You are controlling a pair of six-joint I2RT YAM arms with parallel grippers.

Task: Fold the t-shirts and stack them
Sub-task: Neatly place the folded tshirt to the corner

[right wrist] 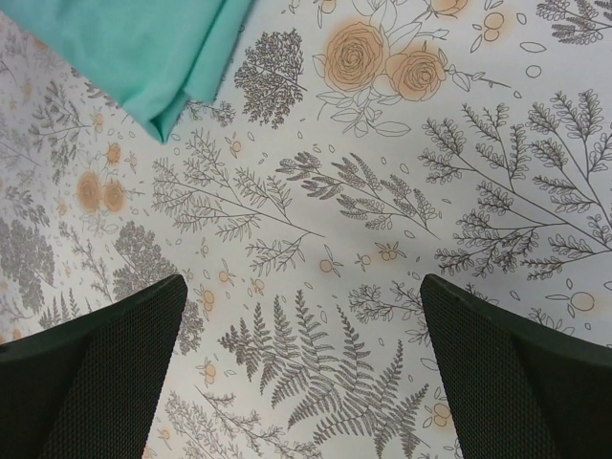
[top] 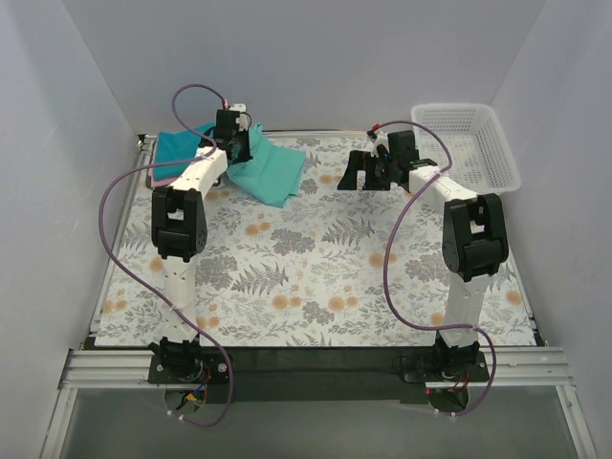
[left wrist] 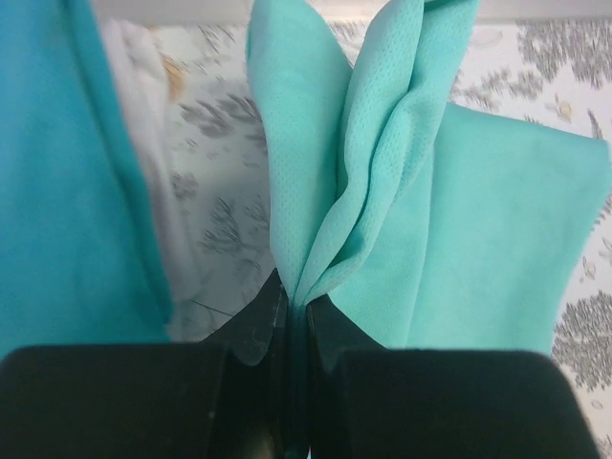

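Note:
A sea-green t-shirt (top: 273, 172) lies partly folded at the back of the table, with one bunched fold lifted. My left gripper (top: 235, 136) is shut on that fold, and the left wrist view shows the sea-green cloth (left wrist: 382, 191) pinched between the black jaws of the left gripper (left wrist: 295, 298). A darker teal-blue t-shirt (top: 182, 145) lies just to its left, and the same teal-blue shirt (left wrist: 57, 191) fills the left edge of the wrist view. My right gripper (top: 360, 178) hangs open over the bare floral cloth to the right of the shirt. Nothing is between the fingers of the right gripper (right wrist: 301, 284). A corner of the sea-green shirt (right wrist: 143, 48) shows at its upper left.
A white plastic mesh basket (top: 478, 143) stands at the back right corner. A floral tablecloth (top: 316, 277) covers the table. Grey walls close in the left, right and back sides. Purple cables loop beside both arms.

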